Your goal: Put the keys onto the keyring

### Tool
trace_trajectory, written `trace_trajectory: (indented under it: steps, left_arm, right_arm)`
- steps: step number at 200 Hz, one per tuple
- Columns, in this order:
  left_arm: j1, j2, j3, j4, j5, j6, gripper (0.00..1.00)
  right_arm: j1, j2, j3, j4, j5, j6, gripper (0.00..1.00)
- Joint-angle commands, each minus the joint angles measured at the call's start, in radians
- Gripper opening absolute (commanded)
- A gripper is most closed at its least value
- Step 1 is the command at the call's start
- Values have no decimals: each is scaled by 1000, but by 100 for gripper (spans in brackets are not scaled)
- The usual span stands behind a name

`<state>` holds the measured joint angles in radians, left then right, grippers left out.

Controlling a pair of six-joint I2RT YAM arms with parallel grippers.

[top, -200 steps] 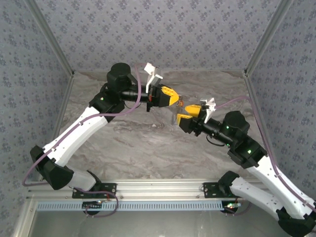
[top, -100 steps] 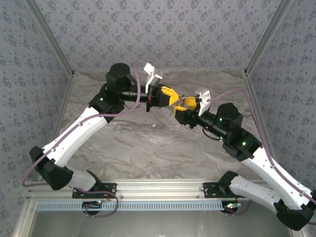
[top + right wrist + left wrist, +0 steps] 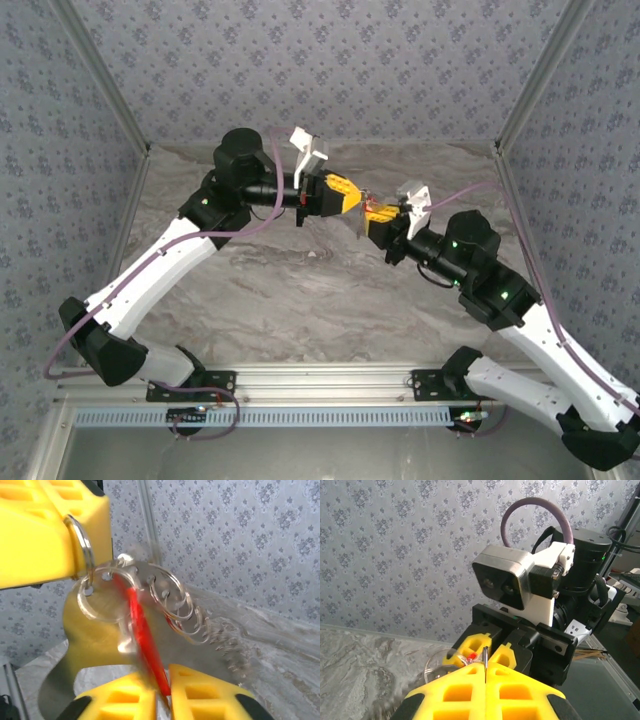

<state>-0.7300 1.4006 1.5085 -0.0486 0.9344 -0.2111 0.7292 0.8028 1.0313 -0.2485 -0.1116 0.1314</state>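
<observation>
Key (image 3: 146,652) and keyring (image 3: 88,545) were both up off the table (image 3: 300,290), held where the two grippers met above its far middle. The left gripper (image 3: 352,199) had its jaws pressed together on the thin grey ring, whose edge stuck out between the yellow fingers (image 3: 512,687) in the left wrist view. The right gripper (image 3: 162,682) had its jaws nearly closed on the red part of the key, which ran as a slanted, blurred streak up towards the ring. A flat silver piece (image 3: 102,605) with a small hole hung right at the ring. Whether the ring already passed through that hole could not be told through the blur. A string of small rings (image 3: 175,600) dangled just beside it.

Both things looked light, stiff and slick. The key was tiny, so it would likely pivot or slip if pinched on bare metal. The red plastic head seemed the safer hold, with the hole left free. The ring was thin wire and could probably twist between soft pads. It was best gripped on the side away from its opening.
</observation>
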Motion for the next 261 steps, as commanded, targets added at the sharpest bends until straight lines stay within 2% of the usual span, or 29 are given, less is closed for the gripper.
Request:
trace_trajectory:
  steps: [1,31,109,187,261]
  left_arm:
    - [-9,-29,-8,27,8,2,0]
    - [-7,-28,-11,26,4,1,0]
    - [-7,-28,-11,22,6,6,0]
    - [-7,-28,-16,22,14,8,0]
    - [-6,-31,-16,21,9,9,0]
  right_arm:
    - [0,-31,41,-52,-23,-27,7]
    - [-2,-52,41,-79,-27,-35,0]
    - [-10,-21,108,-152,-31,-63,0]
    - [-19,91,252,-214,-60,-97,0]
    - [-29,41,186,-223,-40,-81,0]
